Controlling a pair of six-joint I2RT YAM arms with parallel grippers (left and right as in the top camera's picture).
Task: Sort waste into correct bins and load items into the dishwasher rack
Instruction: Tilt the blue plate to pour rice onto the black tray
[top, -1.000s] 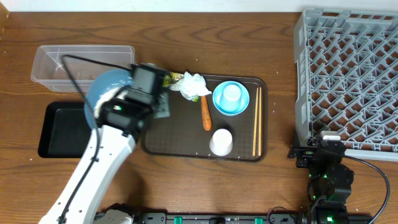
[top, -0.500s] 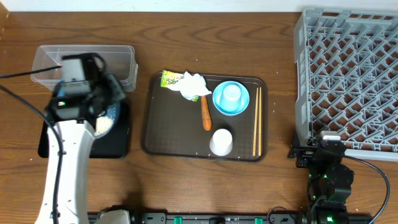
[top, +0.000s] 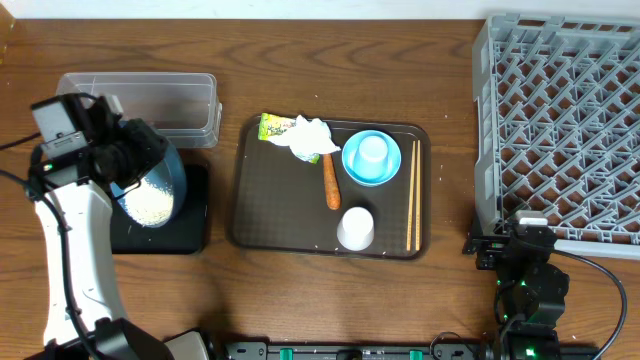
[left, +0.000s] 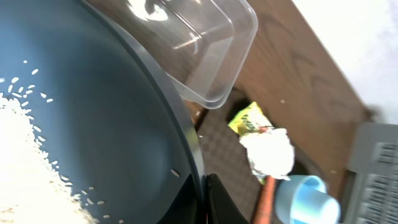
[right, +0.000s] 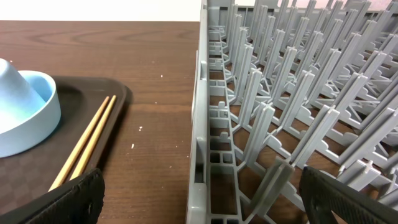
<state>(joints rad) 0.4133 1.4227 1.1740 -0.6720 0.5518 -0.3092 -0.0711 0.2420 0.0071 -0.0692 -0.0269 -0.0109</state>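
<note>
My left gripper (top: 128, 156) is shut on the rim of the dark blue plate (top: 155, 180), which it holds tilted above the shallow black tray (top: 190, 228). Loose white rice (top: 152, 206) lies heaped on the plate's low side. In the left wrist view the fingers (left: 214, 200) pinch the plate (left: 99, 118) edge, with rice (left: 18, 146) at the left. The clear tub (top: 165, 98) stands just behind. My right gripper (right: 202, 208) is open and straddles the left side wall of the grey dishwasher rack (top: 565, 120), holding nothing.
A dark brown serving tray (top: 275, 215) holds a yellow-green wrapper (top: 272, 127), a crumpled tissue (top: 311, 137), a carrot (top: 331, 183), a light blue bowl (top: 352, 166) with a white cup (top: 373, 149) in it, another white cup (top: 356, 228) and wooden chopsticks (top: 413, 195).
My left arm has swung the plate leftward from the serving tray's edge to above the black tray and tipped it; the rice has slid to the low side. The right arm has not moved.
</note>
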